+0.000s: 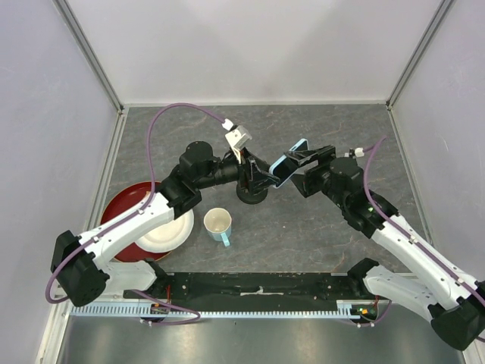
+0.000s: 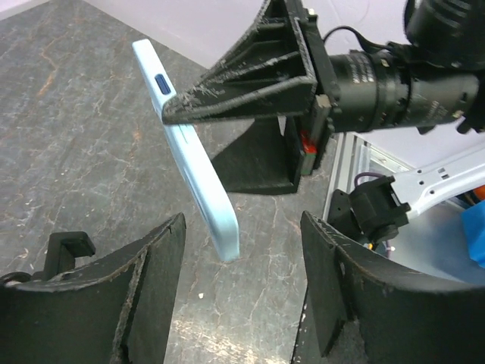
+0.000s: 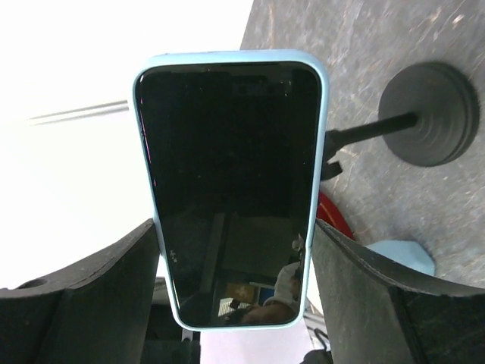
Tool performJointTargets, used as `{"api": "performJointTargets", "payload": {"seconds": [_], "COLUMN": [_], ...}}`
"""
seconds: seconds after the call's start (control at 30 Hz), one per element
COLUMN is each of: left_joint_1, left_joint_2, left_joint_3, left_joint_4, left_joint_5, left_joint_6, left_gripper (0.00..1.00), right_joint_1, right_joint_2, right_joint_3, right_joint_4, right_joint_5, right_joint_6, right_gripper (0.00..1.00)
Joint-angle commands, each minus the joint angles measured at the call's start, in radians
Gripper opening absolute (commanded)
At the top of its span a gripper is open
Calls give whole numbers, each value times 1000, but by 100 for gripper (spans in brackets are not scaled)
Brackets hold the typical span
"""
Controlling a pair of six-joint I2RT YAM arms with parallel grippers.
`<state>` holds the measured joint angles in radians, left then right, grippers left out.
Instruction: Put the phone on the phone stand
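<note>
Right hand [image 1: 301,161] pinches phone [image 3: 231,189], long axis across fingers [image 3: 364,303], screen toward wrist; left hand [image 2: 242,235] spread, empty.

My left arm [image 1: 129,224] rises from its base at the near left and bends at the elbow, the forearm running right toward the middle of the scene. My left pincer [image 1: 260,182] hangs in the air with its fingers [image 2: 144,288] spread apart, gripping nothing. My right arm [image 1: 413,243] stretches from the near right toward the far middle, the wrist pointing left. My right pincer [image 1: 297,165] is clamped across the phone [image 3: 231,182], a finger on each long edge, holding it aloft. The two pincers face each other, tips close together.
</note>
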<state>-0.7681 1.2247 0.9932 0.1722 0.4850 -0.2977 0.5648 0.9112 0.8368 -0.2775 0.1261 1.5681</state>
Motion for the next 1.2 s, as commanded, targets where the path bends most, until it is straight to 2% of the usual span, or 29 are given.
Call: {"api": "performJointTargets", "payload": {"seconds": [0.0,0.1,0.17,0.2,0.27,0.3,0.37,0.4,0.43,0.47,0.53,0.57,0.6,0.67,0.73,0.77,0.9,1.03,1.17], "left_joint_1": [-3,-3,-3,-3,-3,-3,-3,-3,-3,-3,-2,0,3,21,59,76,159,173,168], "left_joint_2": [16,29,44,47,47,44,39,36,38,36,39,41,47,50,59,64,105,168,173], "left_joint_3": [15,30,44,47,56,58,65,68,70,73,87,93,96,110,120,125,140,191,199], "left_joint_4": [13,-14,-37,-42,-51,-54,-65,-69,-72,-76,-94,-103,-114,-125,-126,-126,-88,-86,-86], "left_joint_5": [-57,-66,-77,-75,-66,-65,-52,-46,-43,-40,-28,-25,-23,1,62,84,234,452,541], "left_joint_6": [60,65,65,65,63,62,62,60,57,54,49,45,39,14,-26,-43,-124,-127,-87], "left_gripper": [67,62,54,46,35,23,10,2,2,2,2,2,2,2,2,2,2,2,2], "right_joint_1": [108,164,181,196,208,211,213,211,213,211,207,205,204,204,204,204,204,205,204], "right_joint_2": [6,15,21,20,23,23,12,6,-4,-14,-47,-60,-73,-103,-116,-121,-127,-80,-37], "right_joint_3": [33,44,57,59,61,61,50,47,45,50,54,58,62,82,137,148,217,349,478], "right_joint_4": [185,205,205,207,207,208,208,202,187,129,55,-9,-34,-115,-207,-265,-350,-425,-547], "right_joint_5": [121,168,185,197,204,204,190,190,187,188,196,201,204,196,210,196,92,7,46], "right_joint_6": [96,102,99,93,83,73,21,-17,-95,-143,-283,-340,-402,-629,-758,-875,-1116,-1275,-1375], "right_gripper": [0,0,0,0,0,0,4,10,20,49,74,93,98,98,98,98,98,98,97]}}
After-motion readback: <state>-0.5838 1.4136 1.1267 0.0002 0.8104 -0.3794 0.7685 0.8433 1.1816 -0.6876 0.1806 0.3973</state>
